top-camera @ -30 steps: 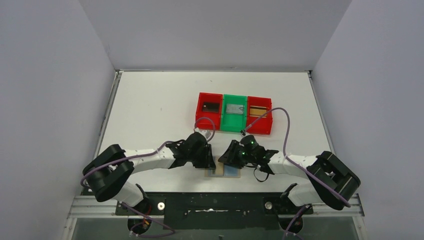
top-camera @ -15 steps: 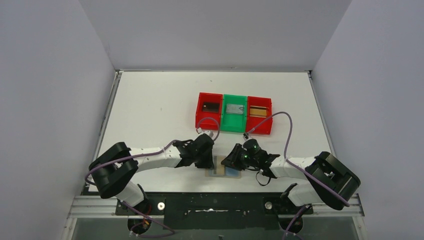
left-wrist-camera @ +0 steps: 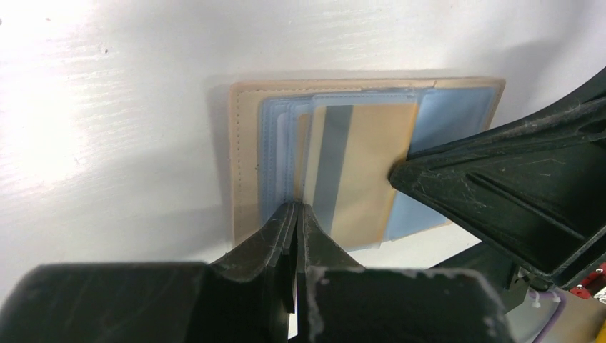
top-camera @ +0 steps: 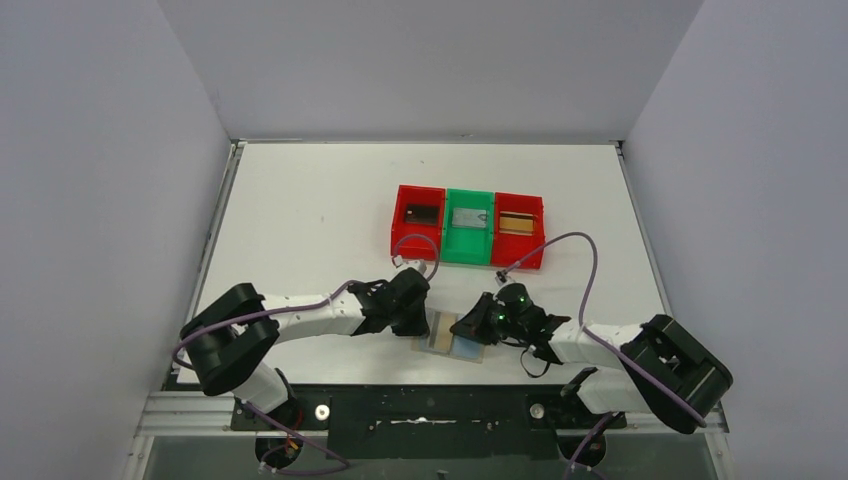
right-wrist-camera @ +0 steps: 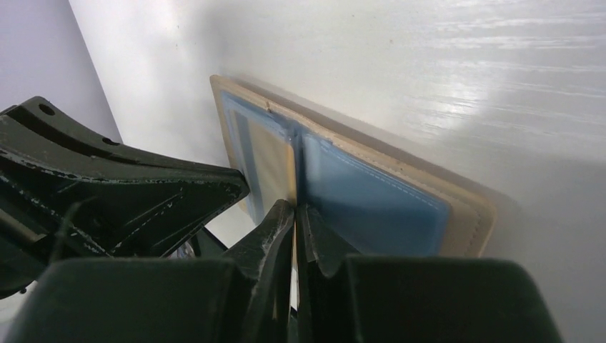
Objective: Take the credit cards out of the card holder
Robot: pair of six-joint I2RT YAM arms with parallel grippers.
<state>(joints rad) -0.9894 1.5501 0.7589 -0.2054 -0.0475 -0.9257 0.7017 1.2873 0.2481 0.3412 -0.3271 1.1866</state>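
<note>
Card holder [left-wrist-camera: 244, 164]: matt tan leather-like cover with stitched edge, smooth pale-blue inner panels. Credit card [left-wrist-camera: 368, 164]: smooth tan plastic, grey stripe. Table [left-wrist-camera: 107, 93]: white, semi-glossy, faintly streaked. Left gripper [left-wrist-camera: 295, 207] and right gripper [right-wrist-camera: 295, 209]: coarse, scuffed matt black plastic.

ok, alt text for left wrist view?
Open tan card holder with blue pockets lies on the white table, a tan, grey-striped credit card in it. The left gripper, closed, sits at its near edge; the right gripper reaches in from the right.

White table [top-camera: 300, 220], plain grey walls [top-camera: 100, 150].
</note>
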